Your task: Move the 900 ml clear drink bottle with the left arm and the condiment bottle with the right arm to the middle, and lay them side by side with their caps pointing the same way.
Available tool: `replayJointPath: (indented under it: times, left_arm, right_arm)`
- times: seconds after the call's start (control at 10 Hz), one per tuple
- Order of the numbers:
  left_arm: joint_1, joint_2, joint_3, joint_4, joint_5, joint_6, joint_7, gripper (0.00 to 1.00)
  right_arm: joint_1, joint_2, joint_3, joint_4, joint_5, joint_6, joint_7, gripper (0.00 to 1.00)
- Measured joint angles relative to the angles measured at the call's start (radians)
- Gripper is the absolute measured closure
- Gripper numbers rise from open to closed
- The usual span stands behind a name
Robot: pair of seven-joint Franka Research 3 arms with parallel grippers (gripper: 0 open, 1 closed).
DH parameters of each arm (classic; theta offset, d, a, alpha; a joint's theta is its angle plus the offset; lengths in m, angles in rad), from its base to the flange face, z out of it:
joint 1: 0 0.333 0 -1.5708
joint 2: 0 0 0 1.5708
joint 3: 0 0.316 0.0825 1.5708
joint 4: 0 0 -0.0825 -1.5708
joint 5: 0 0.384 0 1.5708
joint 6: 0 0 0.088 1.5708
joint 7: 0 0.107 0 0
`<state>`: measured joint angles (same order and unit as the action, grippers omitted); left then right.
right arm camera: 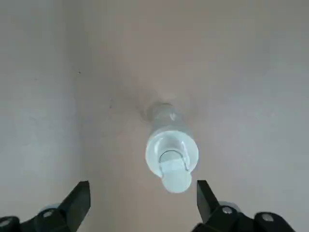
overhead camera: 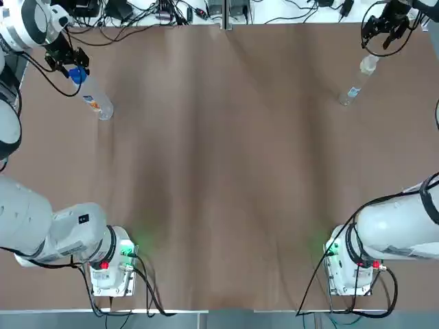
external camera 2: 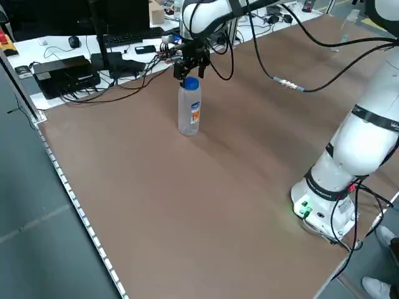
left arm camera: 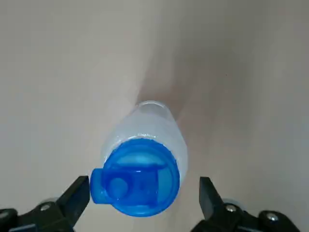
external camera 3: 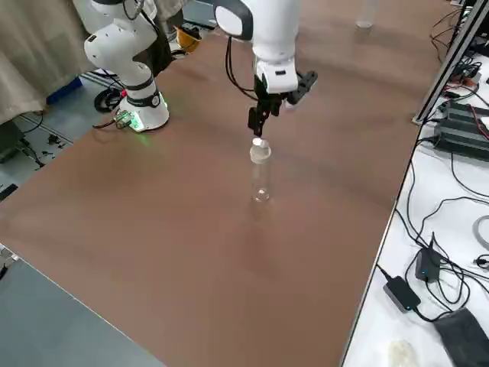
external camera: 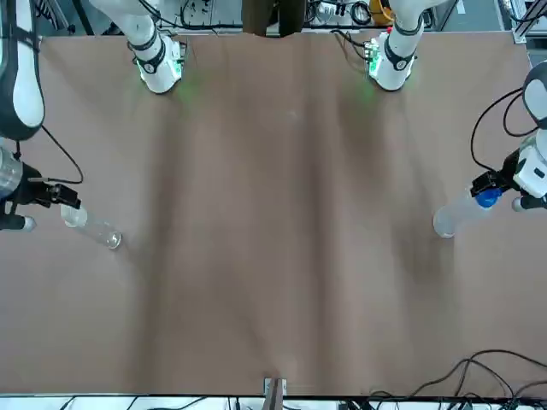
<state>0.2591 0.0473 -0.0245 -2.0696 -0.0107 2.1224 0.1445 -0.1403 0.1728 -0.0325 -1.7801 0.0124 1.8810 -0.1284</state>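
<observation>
The left gripper hangs wide open, the upright drink bottle just under its fingers. The right gripper is likewise above the condiment bottle. A finger striking either bottle off-centre could topple it.

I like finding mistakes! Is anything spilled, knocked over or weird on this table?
Nothing stands out. The blue-capped bottle stands upright at the far left of the table, and the white-capped bottle stands upright at the far right. Both caps are on, with no spill visible. The left hand and right hand hover open, each above its bottle.
</observation>
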Motion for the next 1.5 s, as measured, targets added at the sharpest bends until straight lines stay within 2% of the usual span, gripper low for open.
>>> replayJointPath:
  times: [0.4,0.5,1.0,1.2,1.5]
  left_arm:
    - [0.000,-0.004,0.000,-0.001,0.000,0.010,0.000,0.00]
    - [0.002,-0.004,0.000,-0.001,0.000,0.012,0.000,0.00]
    - [0.023,-0.004,0.000,-0.001,0.000,0.016,0.020,0.00]
    - [0.022,-0.004,-0.002,-0.003,0.000,0.017,0.020,0.00]
    - [0.021,-0.003,-0.005,-0.009,0.000,0.017,0.020,0.00]
  right_arm:
    - [-0.038,0.042,-0.001,-0.001,0.000,0.023,-0.065,0.07]
    - [-0.038,0.052,0.001,-0.001,0.000,0.027,-0.066,0.11]
    - [-0.038,0.069,0.003,-0.001,0.000,0.028,-0.071,0.33]
    - [-0.038,0.071,0.003,-0.003,0.000,0.033,-0.071,0.60]
    - [-0.038,0.071,0.003,-0.003,-0.003,0.037,-0.072,0.66]
